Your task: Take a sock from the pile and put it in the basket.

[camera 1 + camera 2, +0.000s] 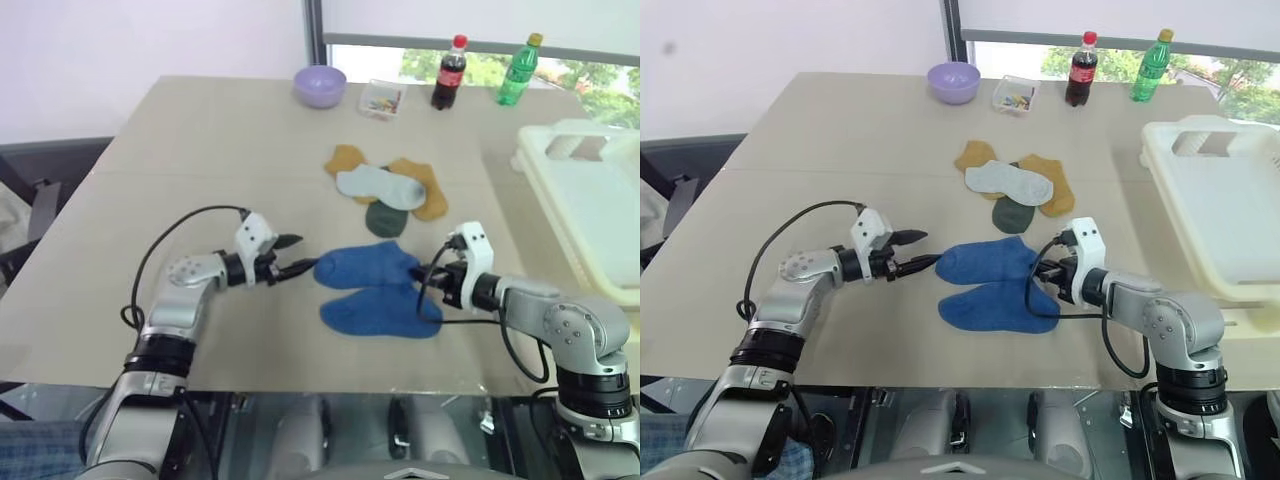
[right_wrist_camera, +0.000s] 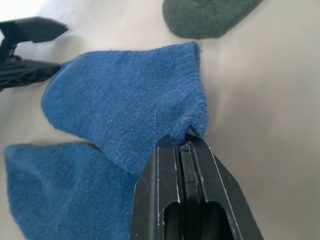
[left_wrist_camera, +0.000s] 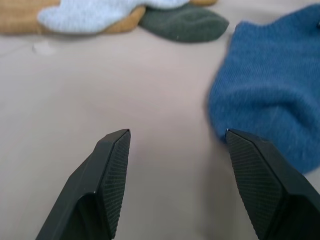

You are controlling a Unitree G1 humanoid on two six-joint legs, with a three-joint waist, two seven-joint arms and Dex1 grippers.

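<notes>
- Desk (image 1: 200,150) carries everything; basket (image 1: 1240,200) waits at its right edge.
- Pile (image 1: 385,185) lies mid-desk, well apart from basket.
- Sock (image 2: 125,105) lies nearer, cuff corner pinched in the closed right hand (image 2: 184,145); so thin a bite could slip on lifting.
- Left hand (image 3: 177,137) gapes wide, empty, beside the toe.

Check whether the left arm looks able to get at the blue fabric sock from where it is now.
Probably yes: the left gripper is open beside the blue fabric sock, with bare table between them. The right gripper is already shut on its other edge.
</notes>
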